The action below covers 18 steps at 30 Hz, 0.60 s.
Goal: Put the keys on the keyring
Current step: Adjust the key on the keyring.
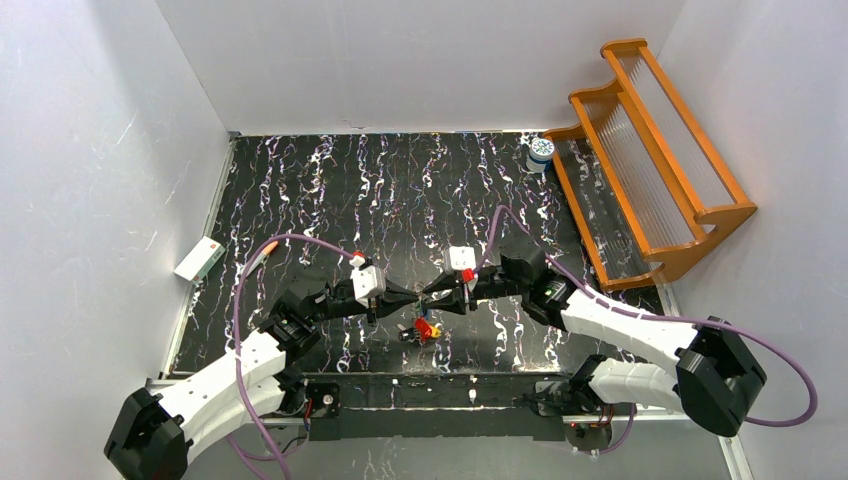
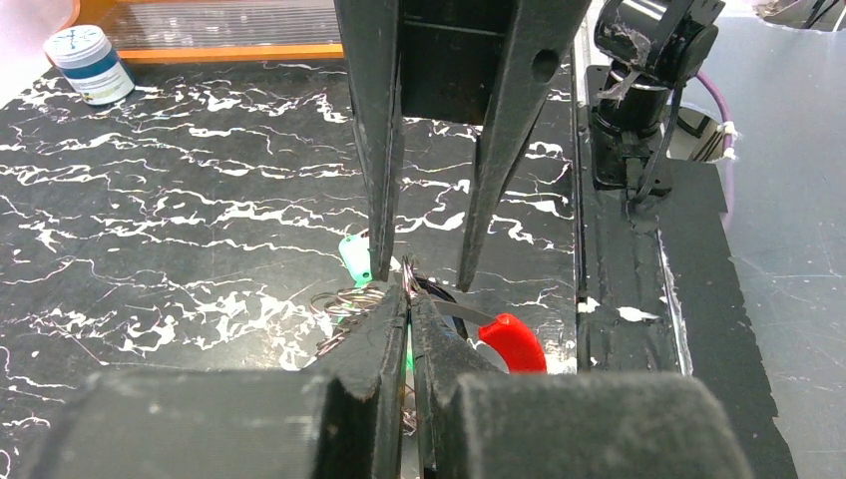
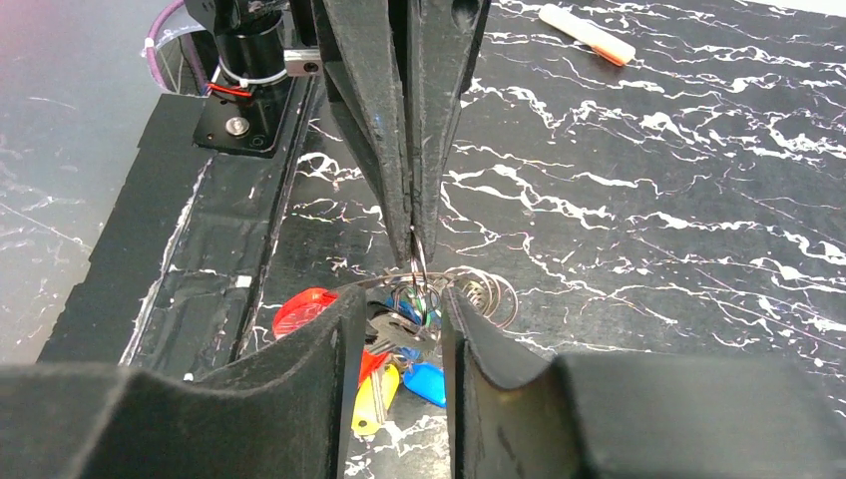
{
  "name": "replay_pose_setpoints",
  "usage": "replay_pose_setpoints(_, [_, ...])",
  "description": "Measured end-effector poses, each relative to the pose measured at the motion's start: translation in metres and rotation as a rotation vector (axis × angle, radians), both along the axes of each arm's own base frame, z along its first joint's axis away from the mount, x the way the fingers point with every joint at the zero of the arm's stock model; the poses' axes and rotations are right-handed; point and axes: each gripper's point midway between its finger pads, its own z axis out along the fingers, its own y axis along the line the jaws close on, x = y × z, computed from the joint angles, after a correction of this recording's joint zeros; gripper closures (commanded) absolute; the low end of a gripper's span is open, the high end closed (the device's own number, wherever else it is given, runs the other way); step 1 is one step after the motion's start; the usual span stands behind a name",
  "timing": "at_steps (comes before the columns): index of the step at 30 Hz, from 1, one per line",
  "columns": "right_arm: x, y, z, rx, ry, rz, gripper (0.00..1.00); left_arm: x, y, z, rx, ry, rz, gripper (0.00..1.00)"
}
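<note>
Tabletop (image 1: 400,180) of black, white-veined marble pattern, boxed in by plain white walls. Jar (image 1: 541,150) at the far right corner has a label too small to read. Well above the tabletop, the left gripper (image 1: 405,293) is clamped tight on the keyring (image 3: 417,261). The right gripper (image 3: 404,299) stands part-open around the keys (image 3: 424,384). Only the wrist views show the ring's wire.

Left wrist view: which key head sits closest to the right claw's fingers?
The green key head, right beside one finger of the right claw; the red key head lies farther off, on the opposite side.
</note>
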Motion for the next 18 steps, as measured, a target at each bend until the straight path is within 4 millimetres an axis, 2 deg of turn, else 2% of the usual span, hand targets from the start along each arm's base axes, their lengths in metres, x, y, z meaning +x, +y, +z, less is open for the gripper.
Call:
replay_pose_setpoints(4, [0.0005, 0.0025, -0.003, -0.001, 0.004, 0.009, 0.72, -0.0016, -0.0005, 0.0008, -0.005, 0.001, -0.009, 1.0])
replay_pose_setpoints(8, [0.001, 0.0037, -0.0008, 0.009, 0.0, 0.011, 0.77, -0.0024, -0.0007, 0.001, -0.008, 0.003, -0.013, 1.0])
replay_pose_setpoints(15, [0.0016, 0.0051, 0.0036, 0.026, -0.003, 0.01, 0.99, -0.0028, -0.0009, 0.0014, -0.009, 0.004, -0.015, 1.0])
replay_pose_setpoints(18, [0.0022, 0.0051, 0.0037, 0.025, -0.003, 0.007, 0.99, -0.0027, -0.0009, 0.0017, -0.01, 0.003, -0.014, 1.0])
